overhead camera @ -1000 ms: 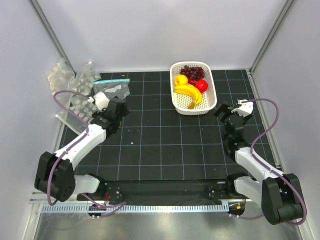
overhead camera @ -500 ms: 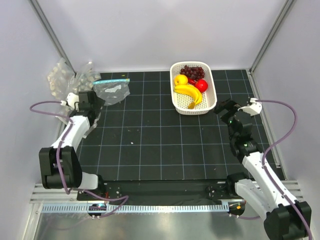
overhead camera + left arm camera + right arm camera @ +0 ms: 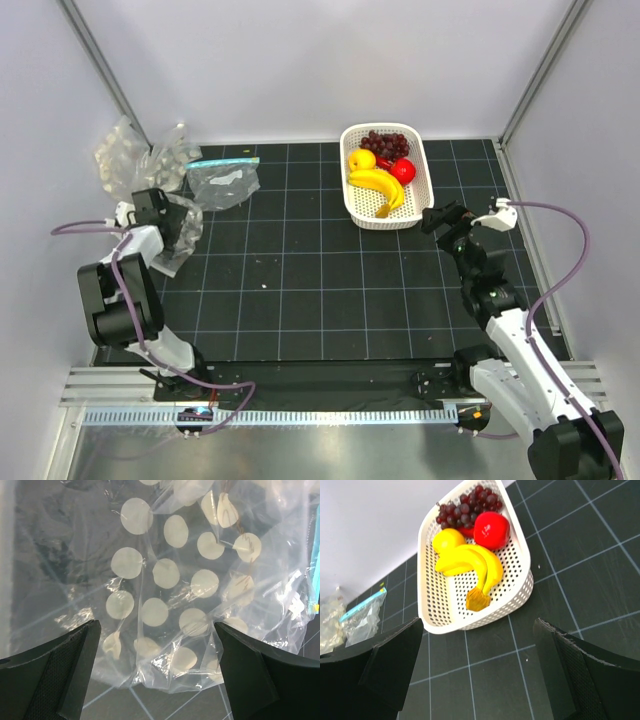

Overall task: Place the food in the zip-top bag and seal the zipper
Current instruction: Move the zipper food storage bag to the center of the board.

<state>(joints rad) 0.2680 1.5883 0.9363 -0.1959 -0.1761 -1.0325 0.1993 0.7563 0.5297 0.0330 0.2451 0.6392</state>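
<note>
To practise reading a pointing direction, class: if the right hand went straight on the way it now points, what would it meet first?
Hard to say: the white basket is ahead of the open right hand, but depth is unclear, so whether it would first meet that, the black mat or something beyond can't be told.

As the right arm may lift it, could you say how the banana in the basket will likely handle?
The banana looks smooth and glossy, so it may slip in a pinch. Being curved, it would probably rock or swivel when pushed rather than roll.
</note>
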